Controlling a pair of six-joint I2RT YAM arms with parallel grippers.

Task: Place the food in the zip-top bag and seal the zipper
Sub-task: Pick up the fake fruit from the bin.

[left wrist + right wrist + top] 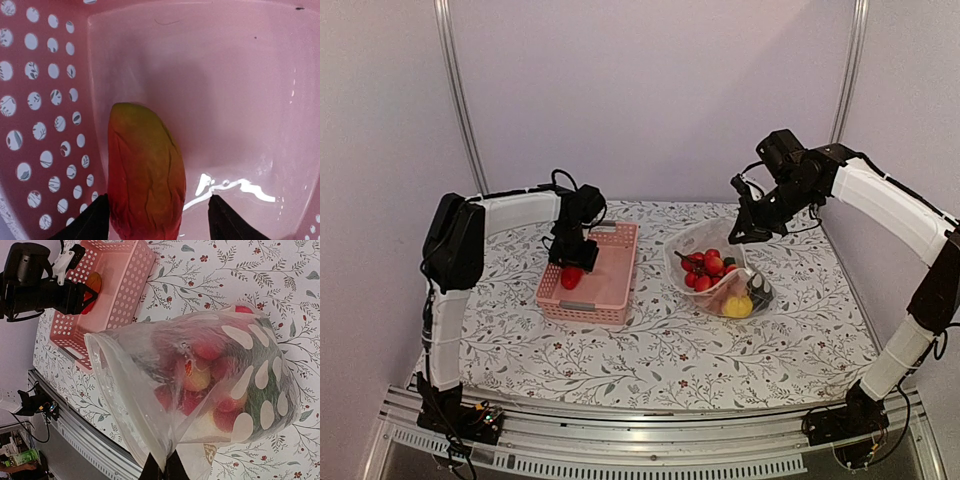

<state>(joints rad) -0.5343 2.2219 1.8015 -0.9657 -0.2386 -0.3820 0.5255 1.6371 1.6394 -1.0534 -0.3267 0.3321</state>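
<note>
The clear dotted zip-top bag (718,262) stands open on the table right of centre, with red round food (705,268) and a yellow piece (738,306) inside. My right gripper (745,232) is shut on the bag's mouth edge and holds it up. In the right wrist view the gripper (165,469) pinches the bag (225,370), and the zipper strip (117,395) hangs open. My left gripper (570,262) is down in the pink basket (610,300). It (157,221) is open, with the red-orange pepper (145,175) lying between the fingers, close to the left one.
The pink basket's perforated wall (45,125) is just left of the left fingers, and its smooth floor (225,100) lies ahead. The basket (125,270) and the left arm (40,290) also show in the right wrist view. The table's metal front rail (640,440) is near.
</note>
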